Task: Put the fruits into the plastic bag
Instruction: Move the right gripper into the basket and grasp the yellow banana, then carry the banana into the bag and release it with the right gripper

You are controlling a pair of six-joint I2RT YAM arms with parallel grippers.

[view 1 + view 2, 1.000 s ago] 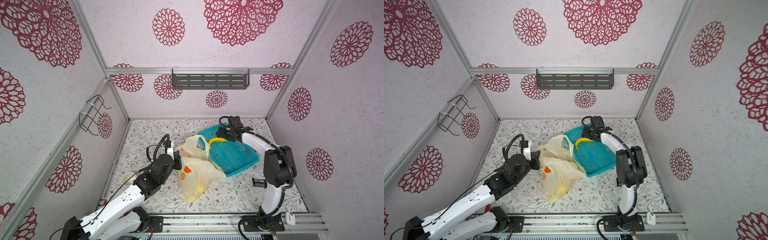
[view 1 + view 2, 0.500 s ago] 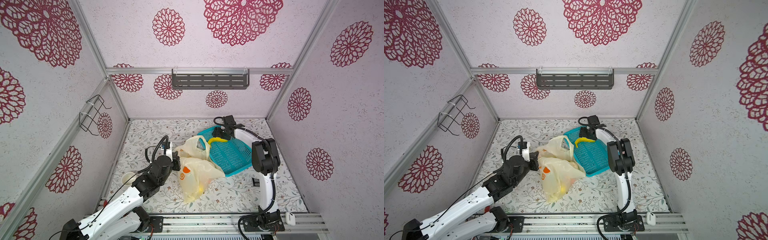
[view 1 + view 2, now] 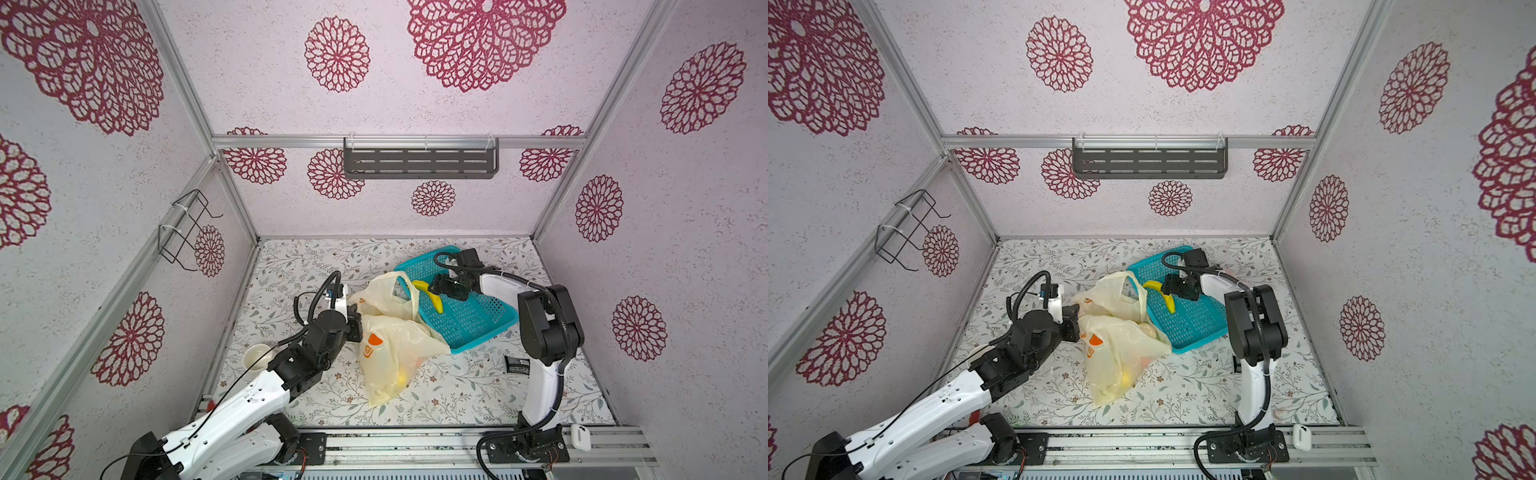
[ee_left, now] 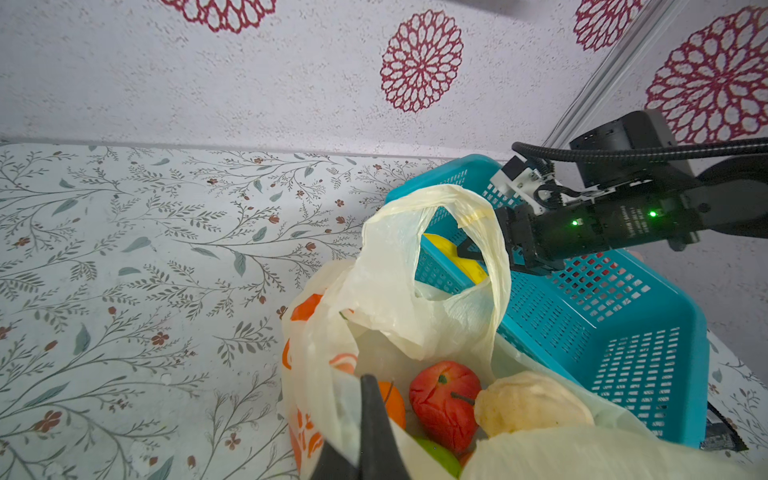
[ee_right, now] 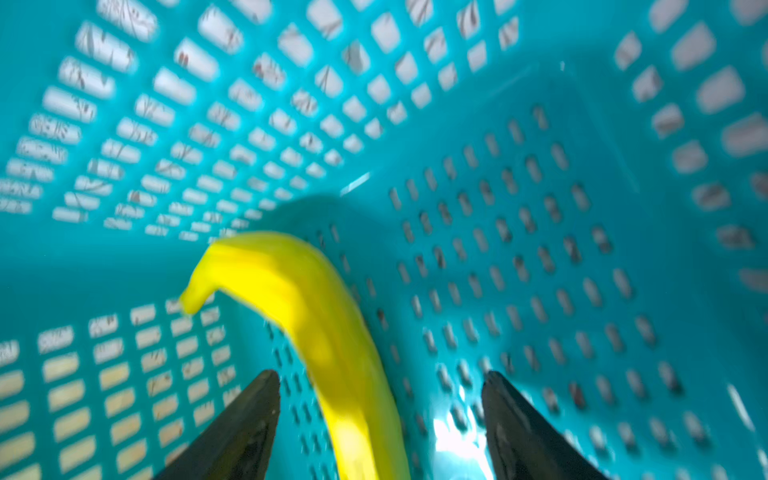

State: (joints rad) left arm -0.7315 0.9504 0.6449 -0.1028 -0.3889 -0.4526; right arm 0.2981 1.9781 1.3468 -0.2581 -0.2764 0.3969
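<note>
Banana (image 5: pixel 316 316) in basket (image 3: pixel 478 328), R claw (image 5: pixel 380 374) shifted fwd astride it, open, L claw (image 4: pixel 368 390) unchanged, pinching bag (image 3: pixel 395 353)

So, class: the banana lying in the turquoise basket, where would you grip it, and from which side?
Grip the banana across its thick middle, coming down from above, from the right gripper side: it lies on the basket floor, its ends taper, and the basket wall and plastic bag crowd the far side.
</note>
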